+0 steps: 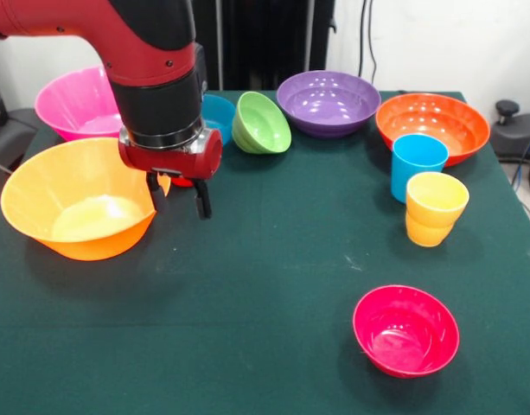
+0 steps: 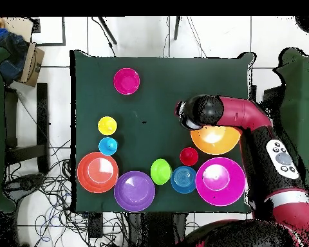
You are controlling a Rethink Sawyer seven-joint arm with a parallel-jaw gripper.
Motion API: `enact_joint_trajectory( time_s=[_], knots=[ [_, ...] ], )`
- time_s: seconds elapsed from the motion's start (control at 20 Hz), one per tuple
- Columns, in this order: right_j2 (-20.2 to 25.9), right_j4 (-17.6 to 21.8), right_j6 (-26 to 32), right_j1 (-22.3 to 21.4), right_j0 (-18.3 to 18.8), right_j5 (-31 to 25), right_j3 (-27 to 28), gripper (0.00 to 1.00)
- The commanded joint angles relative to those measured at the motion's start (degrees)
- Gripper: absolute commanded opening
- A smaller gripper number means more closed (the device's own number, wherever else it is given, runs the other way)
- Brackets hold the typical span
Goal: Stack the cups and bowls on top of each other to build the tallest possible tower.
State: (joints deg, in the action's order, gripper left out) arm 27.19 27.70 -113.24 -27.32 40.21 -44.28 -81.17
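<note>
**Gripper empty beside the yellow-orange bowl**

You see the gripper [image 1: 178, 197] with fingers apart, holding nothing, just at the yellow-orange bowl's [image 1: 70, 203] rim. The red cup [image 2: 188, 156] stands right behind that bowl; the pink bowl [image 1: 74, 104] sits beyond it.

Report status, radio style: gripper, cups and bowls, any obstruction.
Gripper open, empty, beside yellow-orange bowl. Nothing stacked yet; cups and bowls all separate on the table. Red cup close behind gripper.
</note>
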Motion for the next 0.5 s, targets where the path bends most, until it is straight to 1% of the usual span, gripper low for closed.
enact_joint_trajectory(
  time_s=[0.05, 0.3, 0.5],
  knots=[
    [3.4, 5.7, 15.8, 3.4, 0.4, 1.7, -0.7, 1.0],
    [3.8, 5.6, 16.0, 2.8, 0.4, 0.5, -0.6, 1.0],
    [3.9, 5.7, 15.2, 2.0, 0.5, 0.8, -1.7, 1.0]
  ],
)
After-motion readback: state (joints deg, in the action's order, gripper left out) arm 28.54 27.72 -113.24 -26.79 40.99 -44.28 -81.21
